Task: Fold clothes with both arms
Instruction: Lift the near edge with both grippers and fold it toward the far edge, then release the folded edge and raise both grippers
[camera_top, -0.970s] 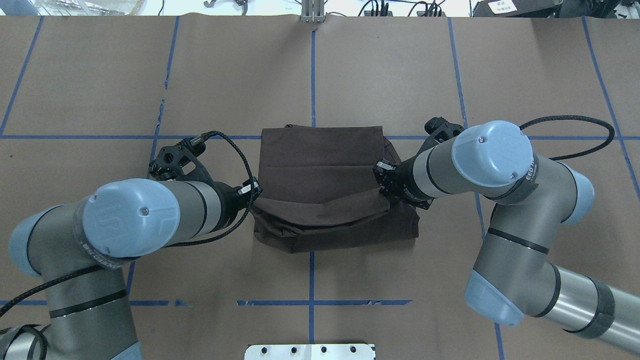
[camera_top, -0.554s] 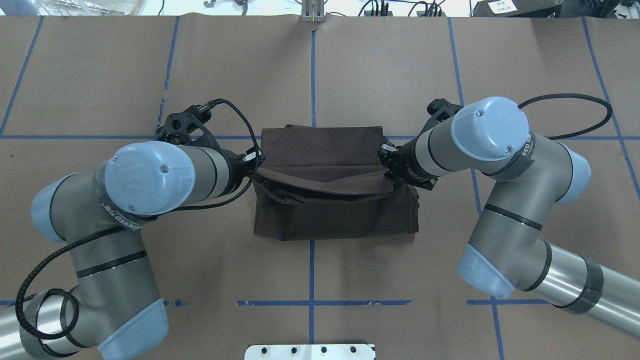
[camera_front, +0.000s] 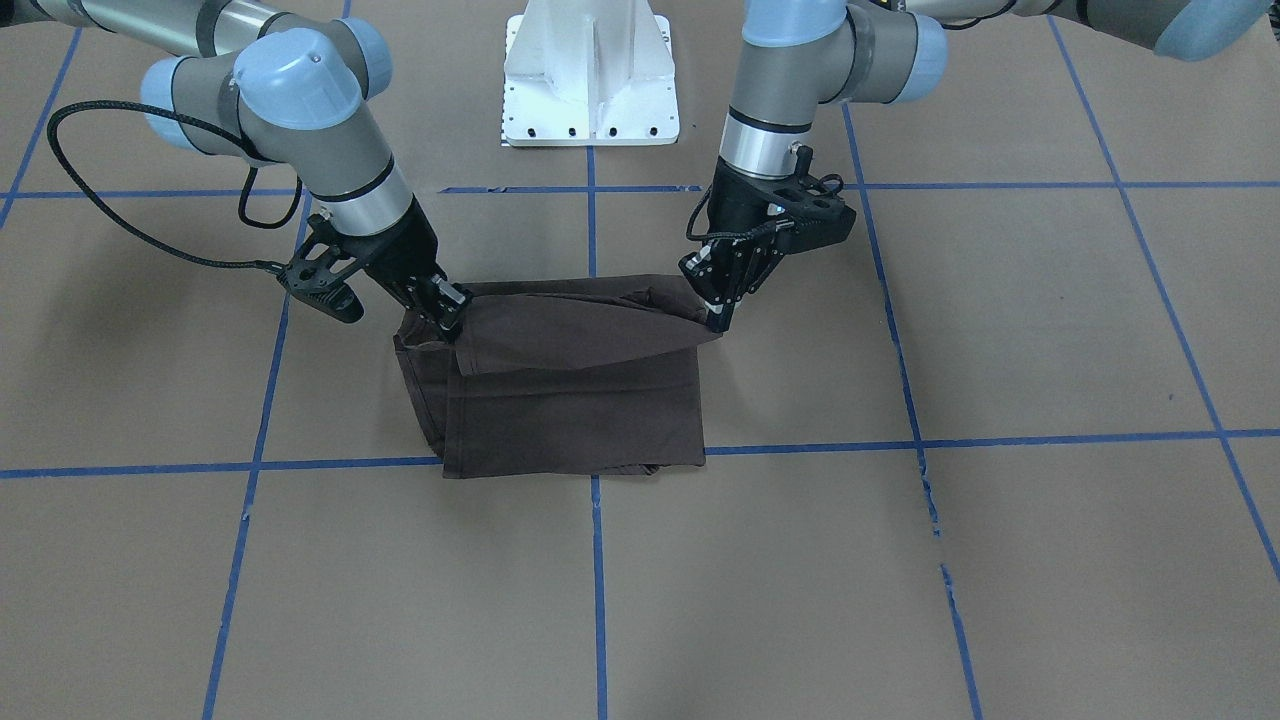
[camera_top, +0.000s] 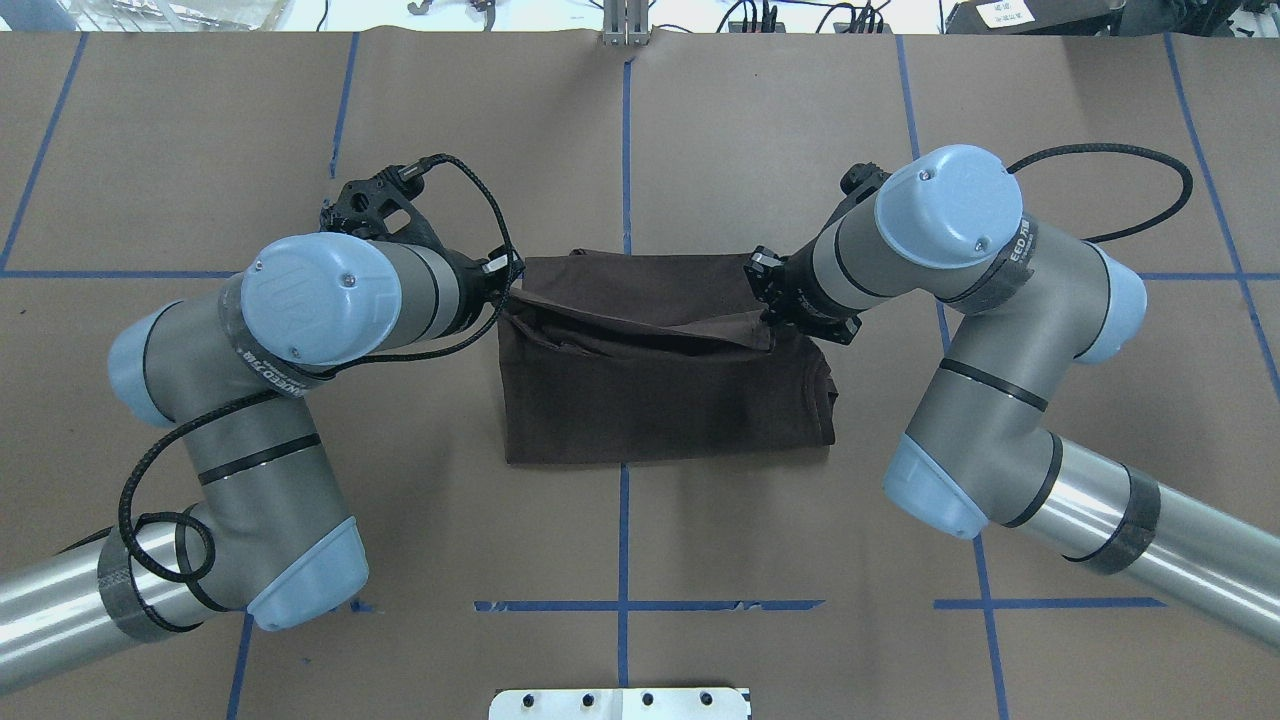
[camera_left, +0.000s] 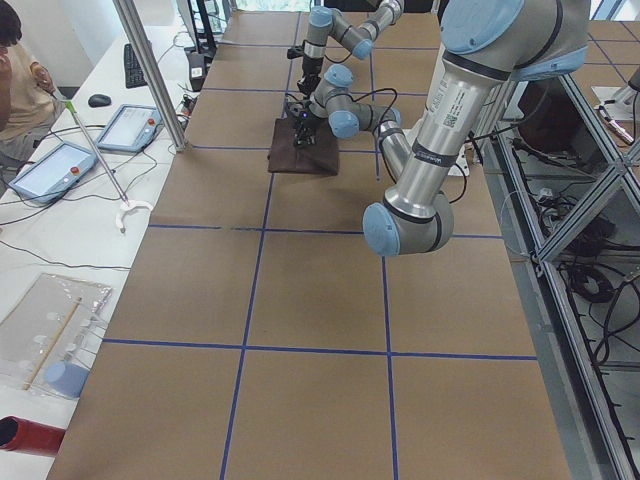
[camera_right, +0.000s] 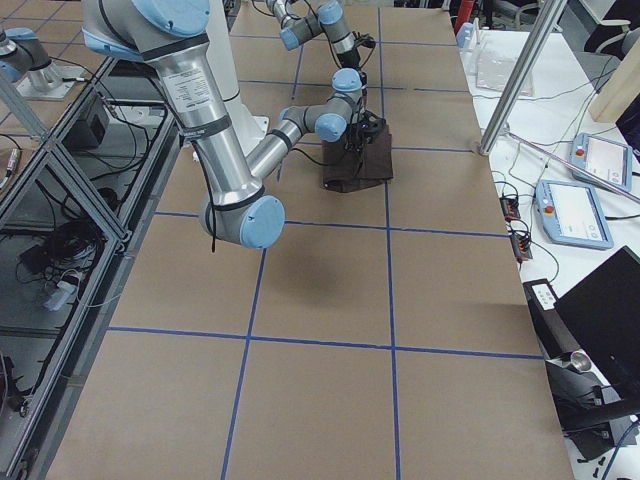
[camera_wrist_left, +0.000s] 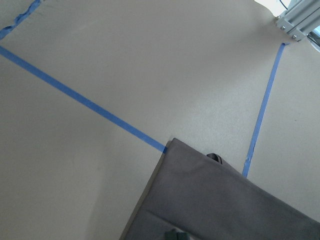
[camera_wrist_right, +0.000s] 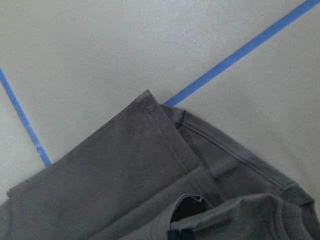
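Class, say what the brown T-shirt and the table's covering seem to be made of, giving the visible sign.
T-shirt: soft matte fabric, probably cotton; it drapes, creases and shows stitched hems.
Table covering: apparently matte brown paper or card; flat and dull.

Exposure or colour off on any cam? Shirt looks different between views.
Both wrist views: washed out, the T-shirt reads grey and the table pale. Overhead: T-shirt dark brown, strip past the table's far edge blown white. Front-facing: even light, soft shadows. Side views: T-shirt too small for detail.
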